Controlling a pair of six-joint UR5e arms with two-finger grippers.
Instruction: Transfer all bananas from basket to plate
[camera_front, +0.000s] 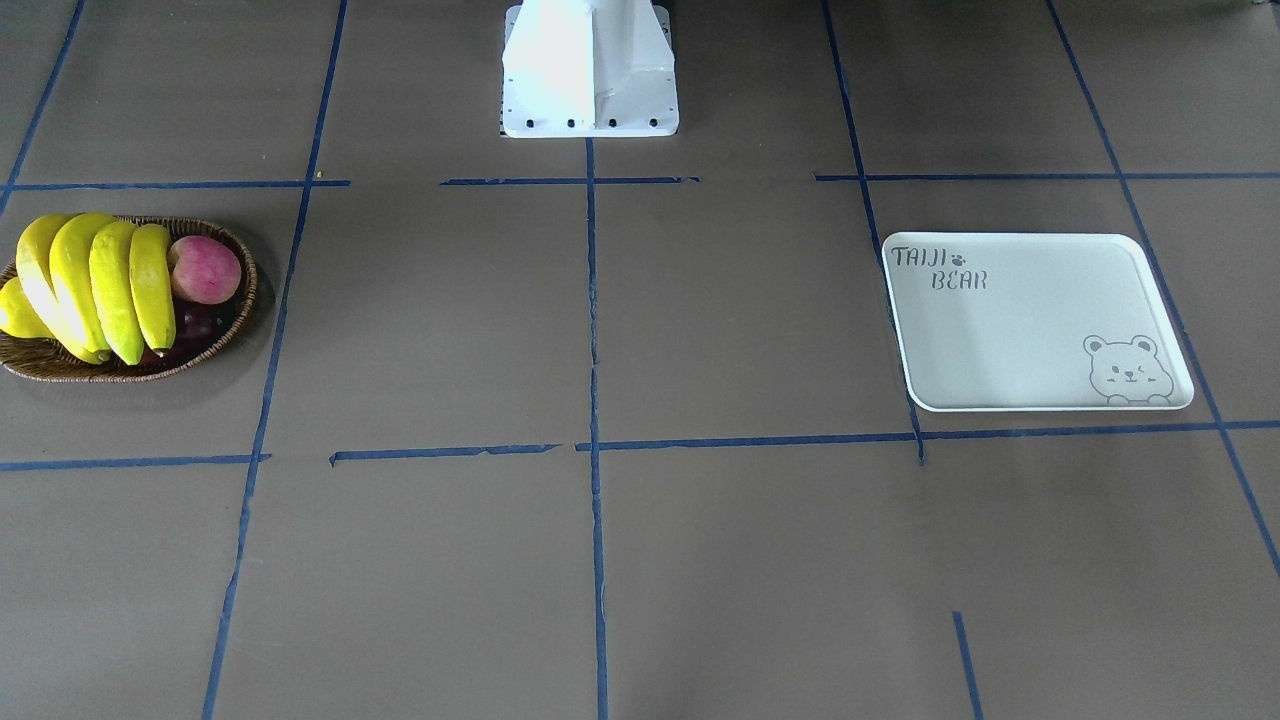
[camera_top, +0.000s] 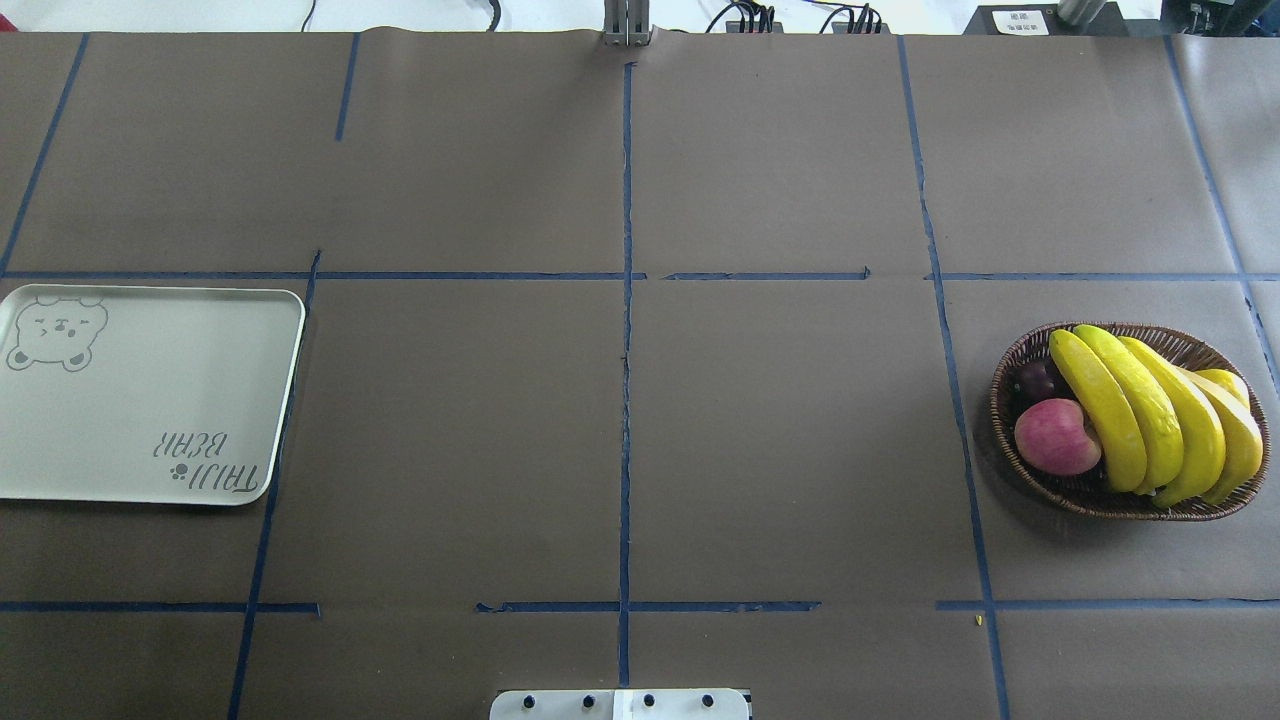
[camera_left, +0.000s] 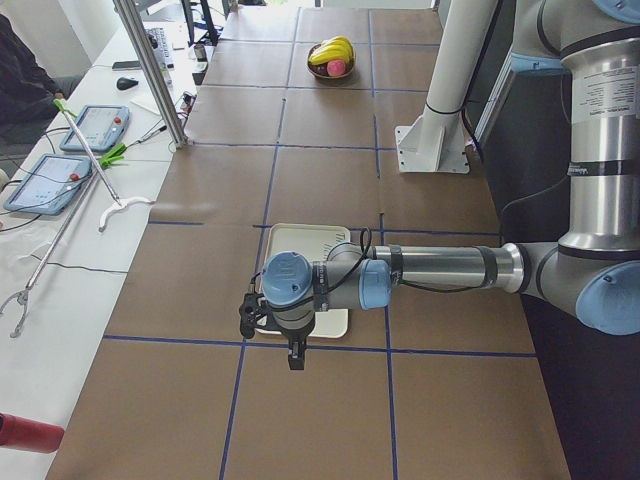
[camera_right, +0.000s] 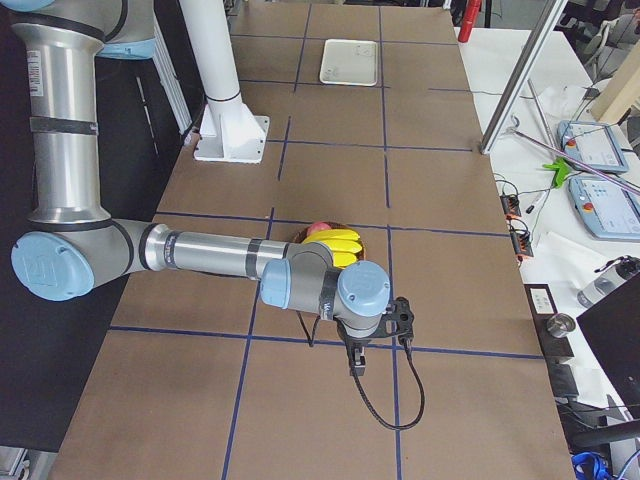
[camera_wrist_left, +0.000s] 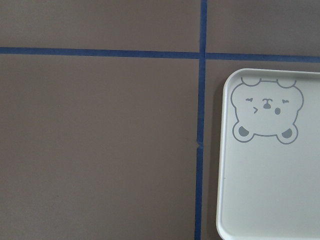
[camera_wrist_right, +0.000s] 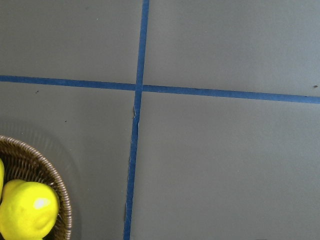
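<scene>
Presently the four curved yellow bananas (camera_top: 1150, 415) lie side by side in the oval woven wicker basket (camera_top: 1060, 490), long axes across its short width, a pink apple (camera_top: 1058, 436) beside them, the smooth white plate (camera_top: 150, 420) well apart from the basket, while I cannot tell whether the left tool (camera_left: 296, 355) or right tool (camera_right: 356, 365) is spread.

The left arm (camera_left: 440, 268) and the right arm (camera_right: 205, 255) are each made up of brushed silver tubes joined by grey housings and closed with round pale-blue caps (camera_left: 288, 277), small printed labels (camera_right: 35, 75) being carried on the upright tubes. A thin black cable (camera_right: 400, 395) is looped from the right wrist toward 5 o'clock, and a black block (camera_left: 248, 315) is fixed at 9 o'clock of the left wrist. The white column (camera_left: 455, 60) is seated on a white base plate (camera_front: 590, 110), pinned by dark bolts (camera_front: 571, 124) along its 6 o'clock edge.
</scene>
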